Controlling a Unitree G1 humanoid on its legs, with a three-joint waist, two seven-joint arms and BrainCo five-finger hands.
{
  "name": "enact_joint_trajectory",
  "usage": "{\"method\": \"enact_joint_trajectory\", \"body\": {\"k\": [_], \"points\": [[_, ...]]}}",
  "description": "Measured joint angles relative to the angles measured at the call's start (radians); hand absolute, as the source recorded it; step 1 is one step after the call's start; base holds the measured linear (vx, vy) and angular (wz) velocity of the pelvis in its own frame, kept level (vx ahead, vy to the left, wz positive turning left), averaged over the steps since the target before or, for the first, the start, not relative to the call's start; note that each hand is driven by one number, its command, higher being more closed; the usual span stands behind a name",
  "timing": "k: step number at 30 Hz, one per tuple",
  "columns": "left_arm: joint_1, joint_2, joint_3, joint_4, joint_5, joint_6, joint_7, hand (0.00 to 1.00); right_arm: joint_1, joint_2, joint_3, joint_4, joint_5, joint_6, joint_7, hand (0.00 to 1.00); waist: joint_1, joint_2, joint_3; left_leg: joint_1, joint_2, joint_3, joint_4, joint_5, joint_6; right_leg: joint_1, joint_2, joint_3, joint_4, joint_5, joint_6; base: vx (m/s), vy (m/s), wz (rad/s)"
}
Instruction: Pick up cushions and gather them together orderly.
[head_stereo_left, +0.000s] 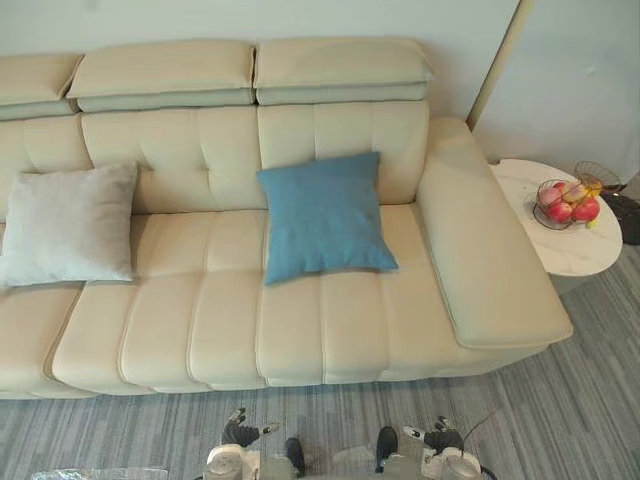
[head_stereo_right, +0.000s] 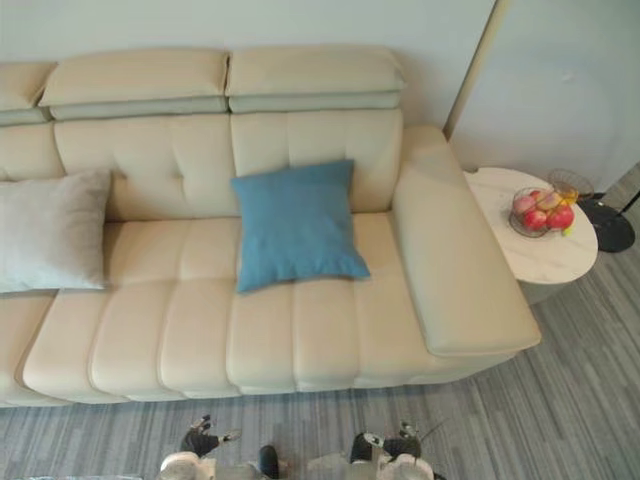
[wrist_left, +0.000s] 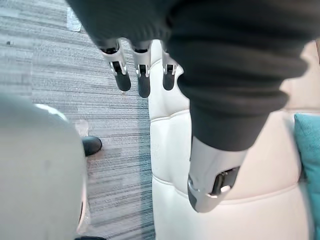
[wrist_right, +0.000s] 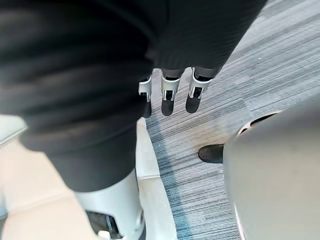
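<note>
Smooth leather sofa (head_stereo_left: 330, 320); matt cloth blue cushion (head_stereo_left: 322, 215), grey cushion (head_stereo_left: 70, 222).

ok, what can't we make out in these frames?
Grey cushion: left side cut off by the right eye view's edge.
Sofa: runs past both eye views' left edge; further cushions unknown.
Blue cushion: mostly cut off by the left wrist view's edge.
Fruit: too small to identify.

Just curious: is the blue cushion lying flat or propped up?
Propped up: the blue cushion leans its top against the sofa backrest, bottom edge on the seat.
</note>
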Motion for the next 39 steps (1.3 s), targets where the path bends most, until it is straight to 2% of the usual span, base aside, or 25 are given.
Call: {"method": "enact_joint_trajectory", "body": {"k": [9, 20, 22, 30, 34, 35, 37, 39], "points": [[0.002, 0.005, 0.007, 0.015, 0.027, 0.005, -0.001, 0.00, -0.018, -0.002, -0.034, 0.022, -0.019, 0.010, 0.000, 0.00, -0.002, -0.011, -0.007, 0.072, -0.006, -0.015, -0.023, -0.001, 0.000, 0.085, 0.010, -0.015, -0.046, -0.002, 0.001, 0.08, -0.001, 0.01], [0.011, 0.009, 0.042, 0.030, 0.026, 0.020, -0.002, 0.00, -0.011, -0.015, -0.046, 0.053, -0.020, 0.019, -0.001, 0.00, -0.002, -0.022, -0.015, 0.094, -0.002, -0.013, -0.038, 0.000, -0.001, 0.096, 0.014, -0.007, -0.051, 0.003, -0.001, -0.06, -0.013, -0.02], [0.018, 0.011, 0.060, 0.049, 0.027, 0.022, -0.002, 0.00, -0.031, -0.031, -0.044, 0.055, -0.059, 0.023, -0.001, 0.00, -0.009, -0.013, -0.036, 0.124, -0.004, -0.007, -0.057, -0.002, -0.007, 0.124, 0.020, -0.002, -0.088, 0.018, 0.000, -0.02, -0.004, -0.02], [0.018, 0.011, 0.061, 0.049, 0.026, 0.020, -0.003, 0.00, -0.017, -0.031, -0.044, 0.055, -0.058, 0.023, 0.002, 0.00, -0.010, -0.018, -0.033, 0.123, -0.004, -0.017, -0.057, -0.002, -0.006, 0.129, 0.019, -0.014, -0.088, 0.018, 0.000, 0.00, 0.000, 0.03], [0.018, 0.010, 0.072, 0.049, 0.024, 0.020, -0.011, 0.00, 0.013, -0.029, -0.044, 0.055, -0.055, 0.025, 0.027, 0.00, -0.013, -0.020, -0.032, 0.124, -0.003, -0.013, -0.051, -0.003, -0.007, 0.128, 0.019, -0.008, -0.082, 0.016, 0.000, 0.00, 0.000, -0.02], [0.018, 0.010, 0.076, 0.047, 0.024, 0.020, -0.013, 0.00, 0.017, -0.028, -0.044, 0.055, -0.053, 0.027, 0.029, 0.00, -0.014, -0.022, -0.028, 0.122, -0.001, -0.010, -0.040, -0.009, -0.008, 0.127, 0.019, -0.003, -0.077, 0.015, 0.000, -0.02, 0.006, -0.18], [0.015, 0.005, 0.109, 0.024, 0.010, 0.017, -0.023, 0.00, 0.017, -0.028, -0.046, 0.050, -0.039, 0.030, 0.038, 0.00, -0.007, -0.025, 0.008, 0.074, 0.020, 0.004, 0.109, -0.082, -0.012, 0.100, 0.025, 0.041, -0.020, -0.002, -0.001, -0.08, 0.008, -0.46], [0.014, -0.001, 0.120, 0.021, -0.012, 0.017, -0.023, 0.00, 0.015, -0.028, -0.045, 0.048, -0.039, 0.030, 0.041, 0.00, -0.006, -0.025, 0.008, 0.039, 0.026, -0.024, 0.159, -0.110, -0.011, 0.055, 0.032, 0.078, 0.010, -0.005, -0.001, -0.09, 0.007, -0.60]]}}
